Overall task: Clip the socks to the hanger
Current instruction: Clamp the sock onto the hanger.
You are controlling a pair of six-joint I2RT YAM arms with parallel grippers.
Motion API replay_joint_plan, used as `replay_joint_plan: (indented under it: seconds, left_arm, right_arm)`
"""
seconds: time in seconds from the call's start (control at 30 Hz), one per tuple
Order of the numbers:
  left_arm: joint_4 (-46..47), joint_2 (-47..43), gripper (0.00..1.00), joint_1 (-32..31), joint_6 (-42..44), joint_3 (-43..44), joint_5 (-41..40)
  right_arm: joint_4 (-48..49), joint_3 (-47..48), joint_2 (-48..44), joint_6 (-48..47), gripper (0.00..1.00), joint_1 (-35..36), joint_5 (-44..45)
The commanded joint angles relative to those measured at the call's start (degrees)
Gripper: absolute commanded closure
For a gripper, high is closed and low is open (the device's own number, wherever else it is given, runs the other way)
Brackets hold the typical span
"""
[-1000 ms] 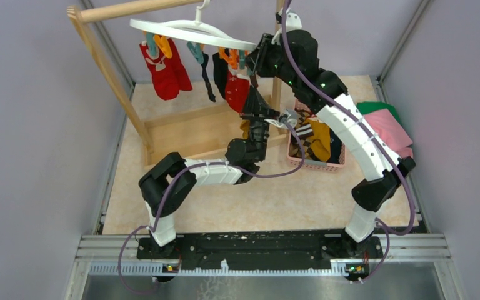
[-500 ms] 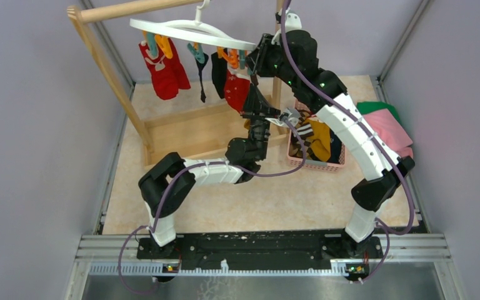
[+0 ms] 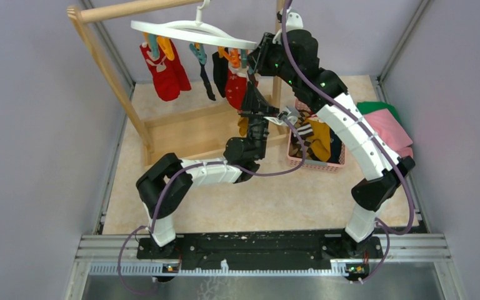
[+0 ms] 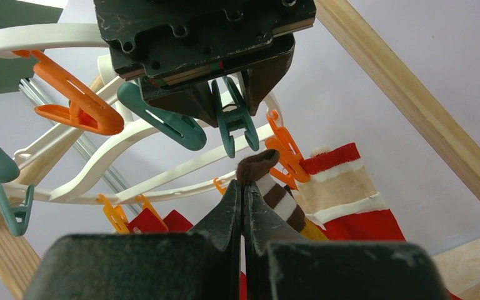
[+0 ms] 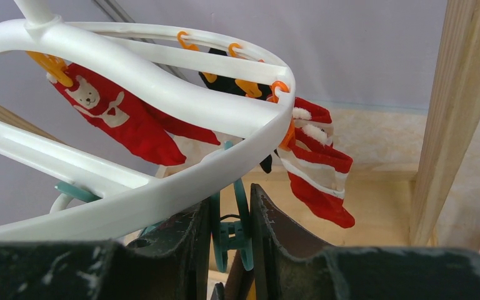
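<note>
The white hanger hangs from the wooden rack, with red socks and dark socks clipped under it. My right gripper is shut on a teal clip at the hanger's rim, squeezing its handles. My left gripper is shut on a brown-and-white striped sock with a mustard part. The sock's brown cuff sits just under the mouth of that teal clip. In the top view the left gripper stands right below the right gripper.
The wooden rack has an upright post close to the right of my right gripper. A pink basket with several socks sits on the table at the right. Pink cloth and green cloth lie beyond it. Orange clips hang nearby.
My left gripper has risen with the striped sock toward the teal clip. The hanging socks have swayed slightly. The right gripper has held its place.
</note>
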Motion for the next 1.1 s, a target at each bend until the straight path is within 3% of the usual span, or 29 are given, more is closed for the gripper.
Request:
replay_joint_plan:
  seconds: [0.0,1.07]
  left_arm:
    - [16.24,-2.79,1.00,0.02,0.59,2.26,-0.67]
    - [16.25,-3.08,1.00,-0.80,0.61,3.48,-0.32]
  right_arm:
    - [-0.89,0.92,0.84,0.50,1.00,-1.14,2.38]
    - [-0.97,1.08,1.74,2.25,1.00,-1.36,2.06]
